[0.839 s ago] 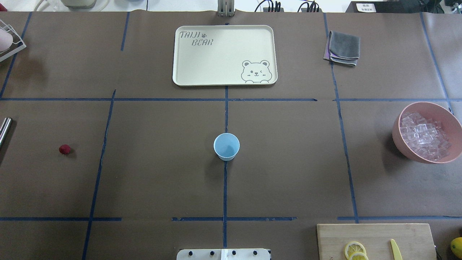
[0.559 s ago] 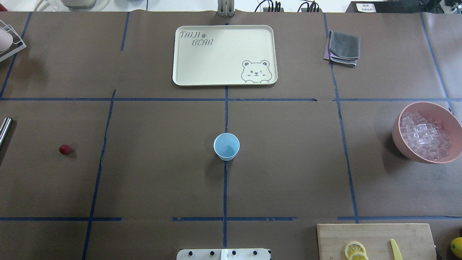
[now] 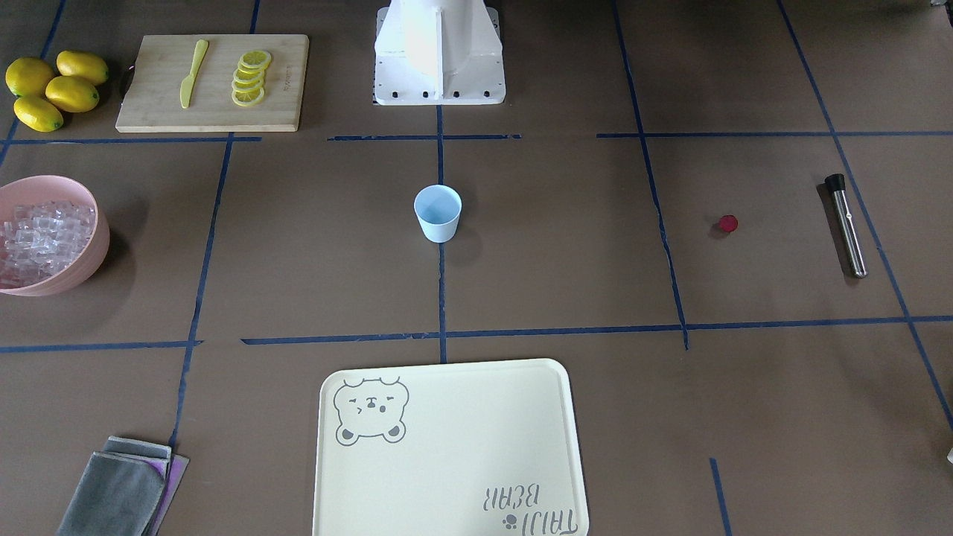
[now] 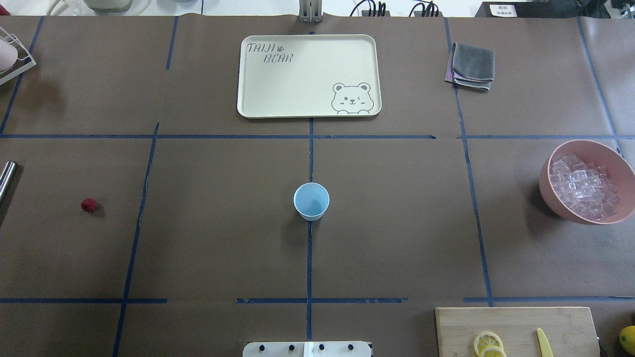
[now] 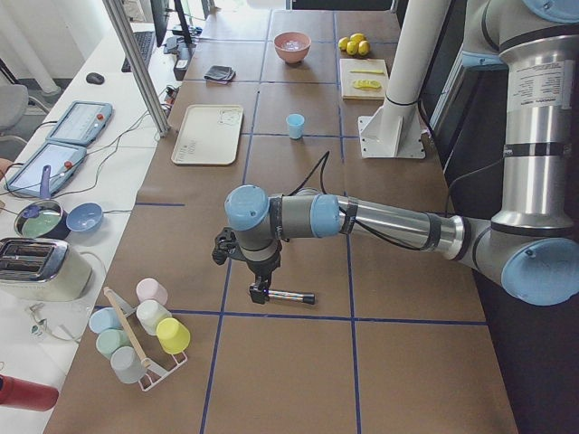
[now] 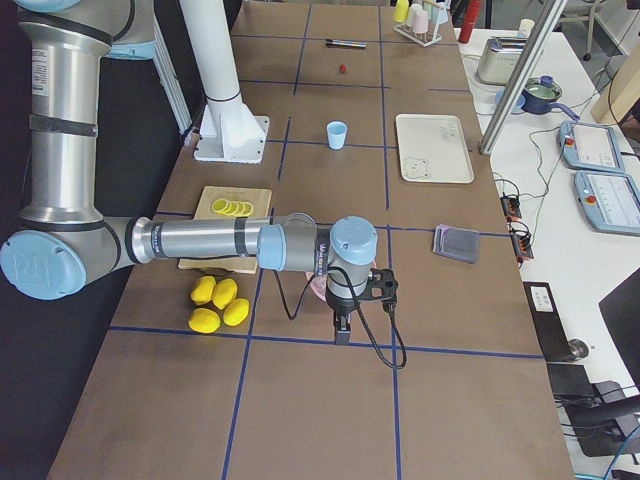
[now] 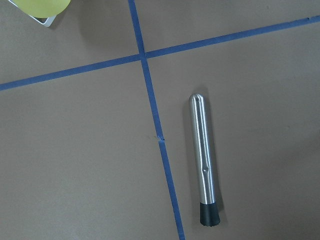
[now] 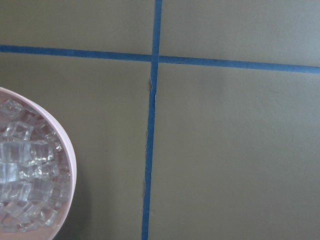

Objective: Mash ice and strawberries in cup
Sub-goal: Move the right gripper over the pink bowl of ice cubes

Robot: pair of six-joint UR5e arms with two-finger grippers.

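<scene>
Work surface: a long table (image 4: 397, 248) covered in brown paper, divided into rectangles by blue tape lines (image 4: 309, 258); along its far edge, a white bench (image 5: 136, 99) carrying two touchscreen pendants (image 5: 81, 122), cables and a toaster (image 5: 32, 267); a slanted metal post (image 5: 136, 59) between table and bench; a grey office chair (image 5: 11, 108) beyond; lighting bright, even.

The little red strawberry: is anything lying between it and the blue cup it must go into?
Nothing visible does. Between the strawberry and the cup lies only brown table covering crossed by flat blue tape; the cup stands upright, mouth open.
</scene>
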